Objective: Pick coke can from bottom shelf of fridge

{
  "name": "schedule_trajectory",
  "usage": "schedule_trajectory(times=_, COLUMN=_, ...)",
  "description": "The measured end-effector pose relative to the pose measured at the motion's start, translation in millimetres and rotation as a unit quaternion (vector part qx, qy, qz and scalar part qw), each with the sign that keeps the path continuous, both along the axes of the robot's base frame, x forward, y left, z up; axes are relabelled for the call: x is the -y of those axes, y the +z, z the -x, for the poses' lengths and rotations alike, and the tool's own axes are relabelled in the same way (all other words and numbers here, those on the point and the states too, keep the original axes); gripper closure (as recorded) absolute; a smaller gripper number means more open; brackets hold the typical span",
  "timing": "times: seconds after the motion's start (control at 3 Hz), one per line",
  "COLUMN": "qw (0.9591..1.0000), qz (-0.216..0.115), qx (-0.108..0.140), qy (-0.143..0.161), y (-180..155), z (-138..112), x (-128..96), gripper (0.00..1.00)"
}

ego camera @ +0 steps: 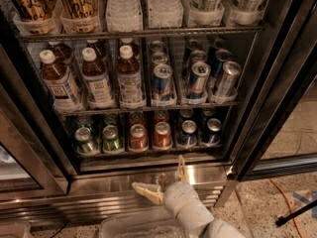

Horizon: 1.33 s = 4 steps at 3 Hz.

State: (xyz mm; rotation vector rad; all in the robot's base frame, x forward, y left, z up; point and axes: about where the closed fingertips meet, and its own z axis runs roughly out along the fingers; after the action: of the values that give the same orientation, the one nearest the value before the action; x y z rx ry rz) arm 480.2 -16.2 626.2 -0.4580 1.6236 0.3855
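Note:
The fridge stands open with dark wire racks. The bottom shelf holds rows of short cans: green at the left, red in the middle, dark blue at the right. Two red coke cans stand at the front, one left of the other, with more red cans behind them. My gripper is below the shelf, in front of the steel base, with its two pale fingers spread wide. One finger points left and the other points up toward the cans. It holds nothing.
The rack above holds brown bottles and tall silver-blue cans. The shiny slatted base runs under the shelf. A clear plastic bin lies on the floor by my arm. An orange cable crosses the speckled floor at right.

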Motion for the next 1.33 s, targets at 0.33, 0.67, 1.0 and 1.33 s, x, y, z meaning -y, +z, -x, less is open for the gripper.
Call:
schedule_trajectory(times=0.33, qw=0.9997, qz=0.014, qx=-0.004, qy=-0.020, y=-6, z=3, x=14, gripper=0.00)
schedule_trajectory(times=0.67, qw=0.9990, qz=0.037, qx=0.016, qy=-0.018, y=-19, z=-9, x=33, gripper=0.00)
schedule_trajectory(times=1.0, qw=0.9991, qz=0.035, qx=0.019, qy=-0.013, y=-18, z=-9, x=31, gripper=0.00)
schedule_trajectory(times=1.33, qw=0.9991, qz=0.027, qx=0.014, qy=-0.031, y=-23, z=-14, x=33, gripper=0.00)
